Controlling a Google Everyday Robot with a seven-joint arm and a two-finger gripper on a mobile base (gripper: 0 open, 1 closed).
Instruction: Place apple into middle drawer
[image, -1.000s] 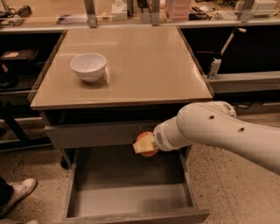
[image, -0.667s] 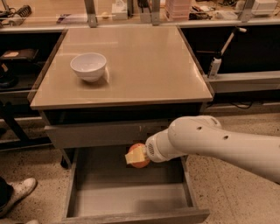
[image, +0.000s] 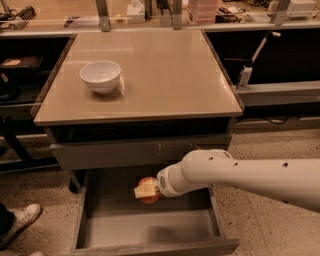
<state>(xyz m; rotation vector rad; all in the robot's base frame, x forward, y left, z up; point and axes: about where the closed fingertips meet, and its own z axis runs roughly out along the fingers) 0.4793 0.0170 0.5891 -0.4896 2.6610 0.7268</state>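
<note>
The red-orange apple (image: 148, 195) is held in my gripper (image: 145, 190), whose pale fingers are shut around it. It hangs above the open middle drawer (image: 150, 227), over the back part of its smooth grey floor and just below the closed scratched drawer front above. My white arm (image: 240, 176) reaches in from the right. The apple does not touch the drawer floor.
A white bowl (image: 100, 76) sits on the tan tabletop (image: 165, 75) at the left. The closed upper drawer (image: 145, 150) with pale scratches is above the open one. A person's shoe (image: 17, 222) is at the lower left. Cluttered benches stand behind.
My gripper has moved left and down with the apple, from beside the upper drawer front to above the open middle drawer.
</note>
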